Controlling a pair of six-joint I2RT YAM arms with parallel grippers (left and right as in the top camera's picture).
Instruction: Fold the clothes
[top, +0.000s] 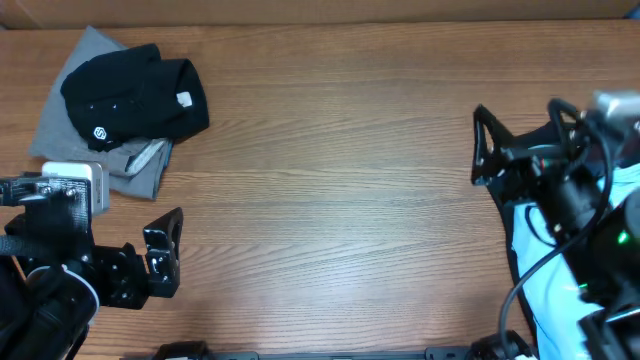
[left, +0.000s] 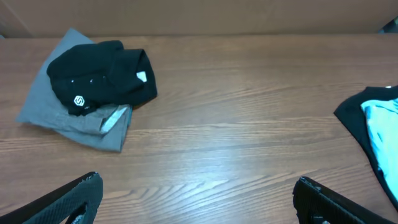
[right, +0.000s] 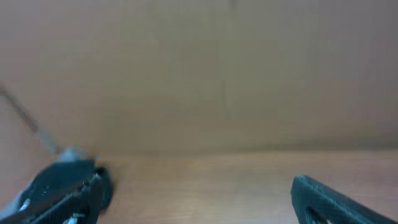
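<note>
- Grey trousers (top: 88, 48), upper left of the overhead view: largely covered by the black shirt (top: 135, 95).
- Light blue tee (top: 550, 290), lower right: cut off by the frame edge, partly behind the right arm (top: 580, 190).
- Right wrist view: blurred throughout; right hand (right: 200, 180) cropped at the bottom edge.

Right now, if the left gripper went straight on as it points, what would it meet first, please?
Probably bare table, though depth is unclear: the open left gripper aims between the black shirt and the light blue tee.

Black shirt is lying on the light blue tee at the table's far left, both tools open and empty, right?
No: the black shirt lies on a grey garment, not the light blue tee, as the overhead view shows. The rest holds.
</note>
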